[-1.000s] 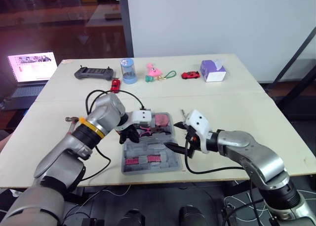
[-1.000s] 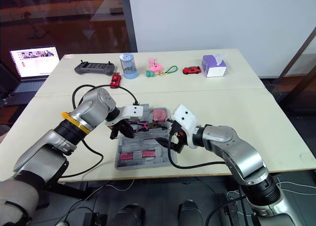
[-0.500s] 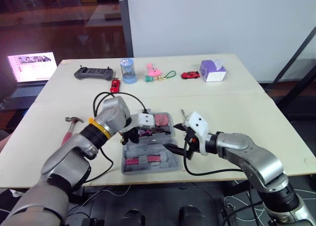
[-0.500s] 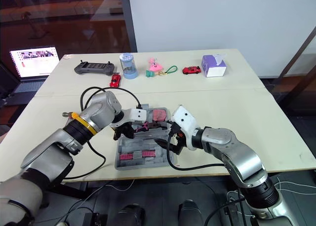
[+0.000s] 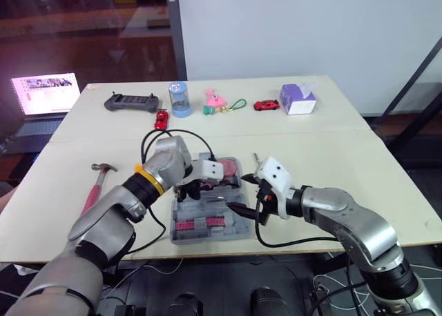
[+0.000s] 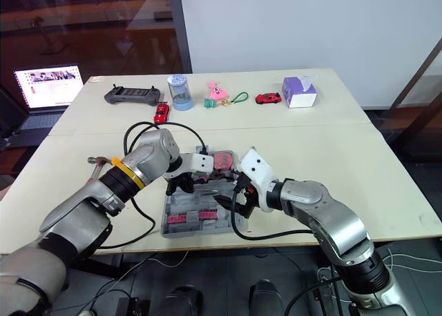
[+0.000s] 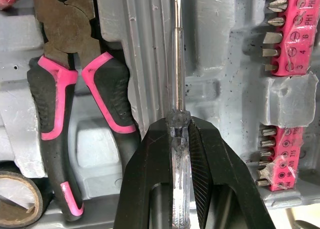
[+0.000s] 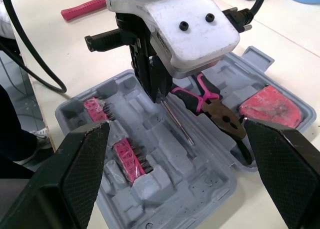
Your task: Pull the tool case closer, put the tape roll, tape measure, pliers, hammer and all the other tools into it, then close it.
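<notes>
The grey tool case (image 5: 207, 231) lies open at the table's front middle. My left gripper (image 7: 179, 126) is shut on a clear-handled screwdriver (image 7: 176, 79), holding it low over the case's middle groove with the shaft (image 8: 177, 121) along it. Pink-handled pliers (image 7: 60, 89) lie in their slot beside it, a tape roll (image 7: 12, 199) is near the handles, and a pink tape measure (image 8: 270, 106) sits at the case's far side. The hammer (image 5: 97, 183) lies on the table to the left. My right gripper (image 5: 247, 195) stands open at the case's right edge, holding nothing.
Pink bit holders (image 7: 295, 29) fill the case's near half. Along the table's back stand a game controller (image 5: 131, 102), a blue cylinder (image 5: 180, 99), a pink toy (image 5: 215, 101), two red toy cars (image 5: 266, 105), and a tissue box (image 5: 298, 99). A laptop (image 5: 45, 93) is at far left.
My left gripper has moved slightly right and down over the case, carrying the screwdriver. The right gripper has barely shifted.
</notes>
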